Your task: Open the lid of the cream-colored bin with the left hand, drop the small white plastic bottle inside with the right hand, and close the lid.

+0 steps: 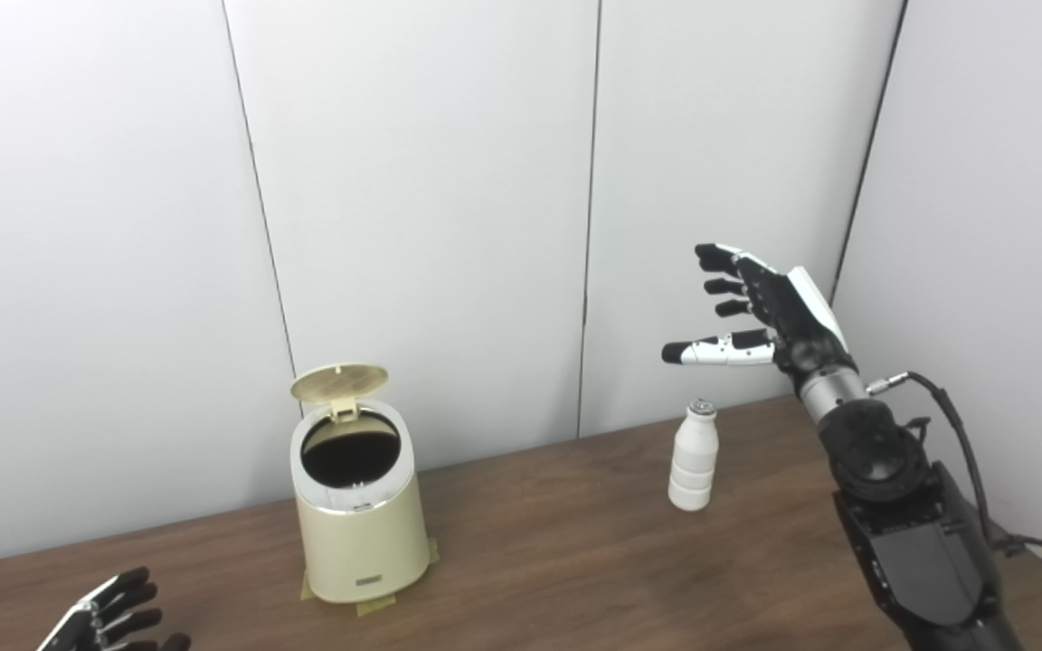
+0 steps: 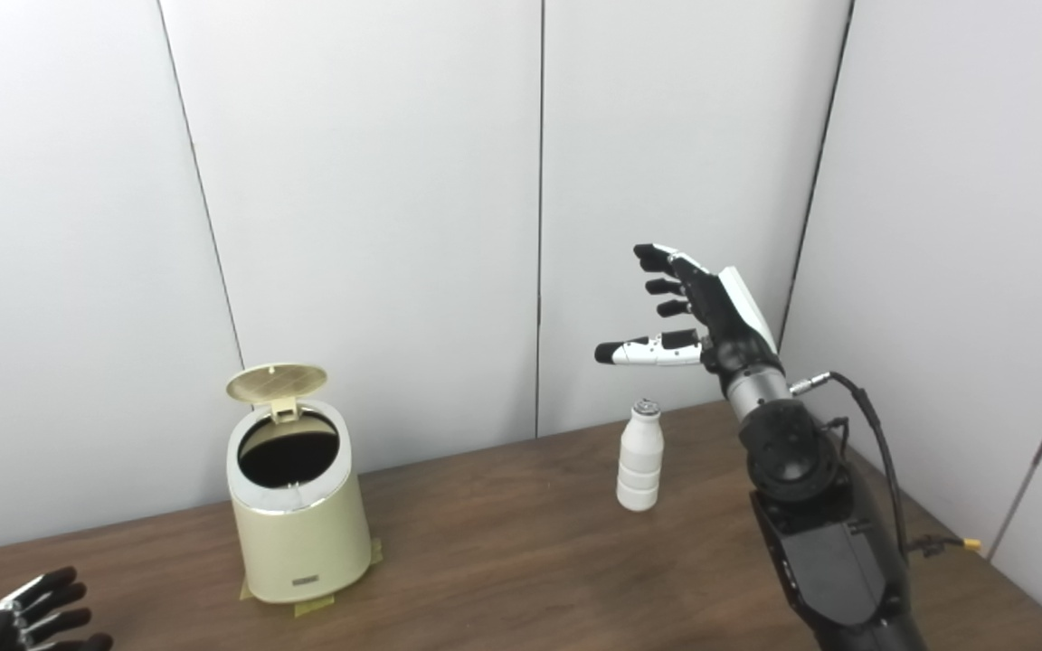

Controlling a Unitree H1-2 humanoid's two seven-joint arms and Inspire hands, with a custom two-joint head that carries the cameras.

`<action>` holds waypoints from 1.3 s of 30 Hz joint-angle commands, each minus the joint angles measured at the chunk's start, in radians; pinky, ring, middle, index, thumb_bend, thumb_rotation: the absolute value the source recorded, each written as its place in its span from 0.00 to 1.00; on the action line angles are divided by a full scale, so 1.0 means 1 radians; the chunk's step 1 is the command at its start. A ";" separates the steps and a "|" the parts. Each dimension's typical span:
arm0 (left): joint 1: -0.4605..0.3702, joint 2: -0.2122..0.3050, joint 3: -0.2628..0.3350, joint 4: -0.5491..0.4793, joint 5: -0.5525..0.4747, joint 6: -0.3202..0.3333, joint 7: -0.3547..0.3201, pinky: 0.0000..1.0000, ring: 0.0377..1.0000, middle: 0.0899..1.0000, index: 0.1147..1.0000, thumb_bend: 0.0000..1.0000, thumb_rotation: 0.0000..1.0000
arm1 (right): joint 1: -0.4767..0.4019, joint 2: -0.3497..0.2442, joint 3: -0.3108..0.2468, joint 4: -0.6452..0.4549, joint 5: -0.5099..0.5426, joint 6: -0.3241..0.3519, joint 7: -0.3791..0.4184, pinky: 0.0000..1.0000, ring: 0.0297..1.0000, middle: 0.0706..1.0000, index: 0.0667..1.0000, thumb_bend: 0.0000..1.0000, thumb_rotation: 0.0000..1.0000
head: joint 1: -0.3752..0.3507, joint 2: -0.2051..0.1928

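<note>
Bottle [image 1: 694, 457] upright on the table [image 1: 557, 542], toward the back right, well apart from the bin [image 1: 358, 506], whose lid [image 1: 339, 382] already stands tipped up behind a dark open mouth. So the step in hand is, I judge, the pick-up by the right hand [image 1: 761, 316]. That hand hangs above and a little right of the bottle, not touching it, its fingers [image 1: 720, 259] spread wide and the thumb [image 1: 711, 352] stuck out toward the left, holding nothing.

To do it well, the hand should come down beside the bottle rather than onto the cap, thumb on one side and fingers on the other, and close around the ribbed middle, where the grip will be surest. The bottle is narrow and looks light, so a knock from a fingertip could topple it; a slow, level approach suits.

The left hand [image 1: 109, 619] sits low at the near left edge, away from the bin. Its fingers seem loosely apart and empty, though it is cut off by the frame.
</note>
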 commanded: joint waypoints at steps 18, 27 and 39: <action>-0.039 0.021 0.005 -0.003 -0.005 -0.034 -0.009 0.62 0.70 0.75 0.77 0.60 0.12 | 0.041 -0.018 0.031 0.127 0.035 0.028 0.047 0.75 0.87 0.95 0.95 0.84 0.20 | -0.006 0.013; -0.029 0.019 0.001 -0.038 -0.003 -0.009 -0.010 0.60 0.68 0.73 0.76 0.60 0.10 | 0.071 0.004 0.031 0.204 0.021 -0.027 -0.001 0.73 0.83 0.92 0.93 0.85 0.24 | -0.001 0.019; -0.026 0.020 -0.002 -0.057 0.005 0.018 -0.008 0.60 0.69 0.74 0.76 0.59 0.07 | 0.070 0.052 0.017 0.279 0.019 -0.094 -0.101 0.65 0.75 0.82 0.85 0.83 0.14 | -0.003 0.023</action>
